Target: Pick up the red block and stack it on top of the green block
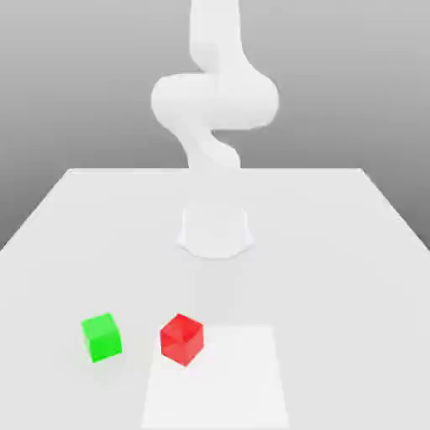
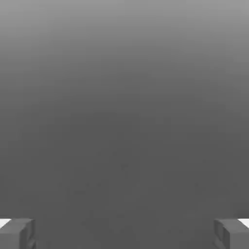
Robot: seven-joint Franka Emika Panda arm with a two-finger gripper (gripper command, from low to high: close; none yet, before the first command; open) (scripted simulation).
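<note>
Fingers [image 2: 18,234] wide apart in hand view. Exterior view, going left to right: green block [image 1: 102,338] on bare desk [image 1: 76,269]. Next, near it but not touching, red block [image 1: 181,340], one corner facing camera, at white patch's [image 1: 220,386] far left corner. White arm [image 1: 216,101] stands farther back, behind patch.

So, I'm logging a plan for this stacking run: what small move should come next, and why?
Probably bring the open gripper over the red block without closing yet. Nothing is between its fingers, and the red block sits apart from the green block, unstacked.
</note>
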